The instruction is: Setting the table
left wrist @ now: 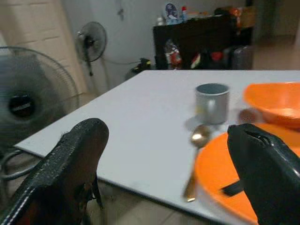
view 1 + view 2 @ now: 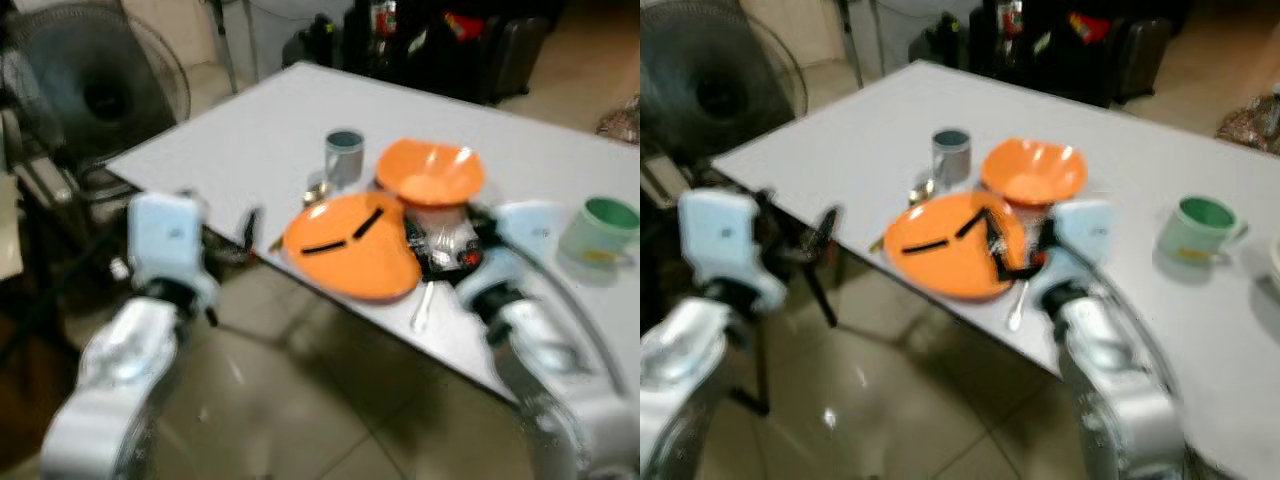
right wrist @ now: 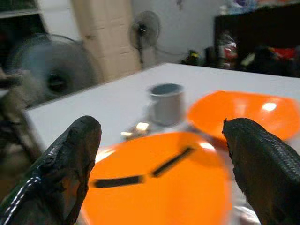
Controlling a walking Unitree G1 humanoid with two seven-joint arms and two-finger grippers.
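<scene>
The white table (image 2: 300, 110) carries a place setting gathered at its near edge. An orange plate (image 2: 350, 245) lies flat there with two dark strips on it, probably flat markings, though blur leaves that uncertain. Just behind it stands an orange bowl (image 2: 430, 172), and beside the bowl a grey mug (image 2: 343, 155). A gold spoon (image 1: 196, 159) lies left of the plate, its bowl near the mug. A green mug (image 2: 600, 235) stands well apart to the right.

The right gripper (image 2: 1015, 250) hovers over the plate's right rim, its jaws spread wide and empty, pointing level well above the table. The left gripper (image 2: 248, 235) waits off the table's near edge, well above the top, jaws likewise spread and holding nothing; it faces the spoon and plate.

A pale utensil lies at the table edge below the right wrist, partly covered. The fan (image 2: 95, 85) and dark clutter behind are indistinct.
</scene>
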